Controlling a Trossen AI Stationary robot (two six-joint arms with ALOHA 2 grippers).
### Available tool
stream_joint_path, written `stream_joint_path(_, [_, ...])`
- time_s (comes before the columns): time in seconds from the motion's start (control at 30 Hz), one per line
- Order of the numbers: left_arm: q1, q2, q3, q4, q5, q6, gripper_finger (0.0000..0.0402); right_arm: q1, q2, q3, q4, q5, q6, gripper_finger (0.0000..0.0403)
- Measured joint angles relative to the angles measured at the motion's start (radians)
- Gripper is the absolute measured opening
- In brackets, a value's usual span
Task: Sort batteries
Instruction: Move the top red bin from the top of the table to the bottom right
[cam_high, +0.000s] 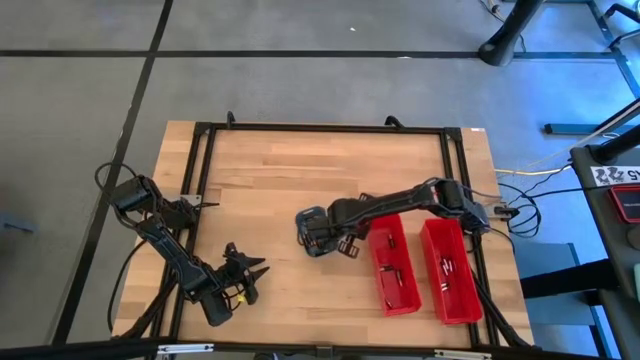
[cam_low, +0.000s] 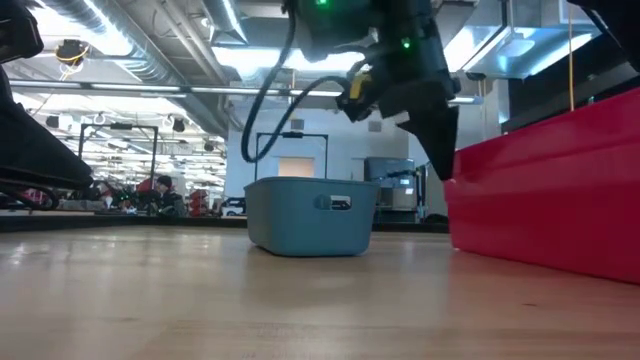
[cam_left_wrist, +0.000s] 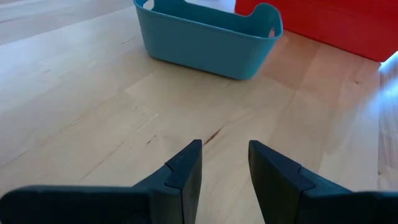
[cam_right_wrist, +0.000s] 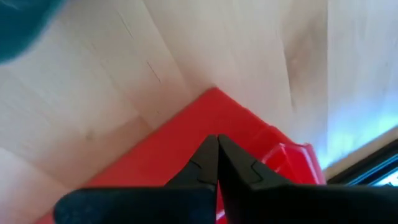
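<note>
Two long red bins (cam_high: 395, 262) (cam_high: 450, 270) lie side by side at the table's right, with a few tiny batteries (cam_high: 390, 276) (cam_high: 447, 267) in them. A small blue tray (cam_high: 312, 230) (cam_low: 310, 215) (cam_left_wrist: 208, 34) stands just left of them. My right gripper (cam_right_wrist: 217, 140) (cam_low: 446, 160) points steeply down over the left bin's far left corner (cam_right_wrist: 214, 99), fingers shut, and I see nothing between them. My left gripper (cam_left_wrist: 225, 150) (cam_high: 252, 275) hangs open, low over bare wood at the near left, facing the tray.
A black frame (cam_high: 320, 128) borders the wooden table top. Bare wood (cam_high: 300, 170) stretches between the tray and the far edge, and between my left gripper and the tray. Beyond the table the low view shows a workshop room.
</note>
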Motion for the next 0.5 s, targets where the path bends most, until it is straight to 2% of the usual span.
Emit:
stream_joint_path(0.3, [0.0,0.0,0.0,0.005,0.0,0.0,0.012,0.037,-0.002,-0.054,0.001,-0.031,-0.005,0.0005])
stream_joint_path(0.5, [-0.001,0.0,0.0,0.006,0.0,0.0,0.012,0.072,-0.007,-0.091,-0.001,-0.104,0.006,0.0005])
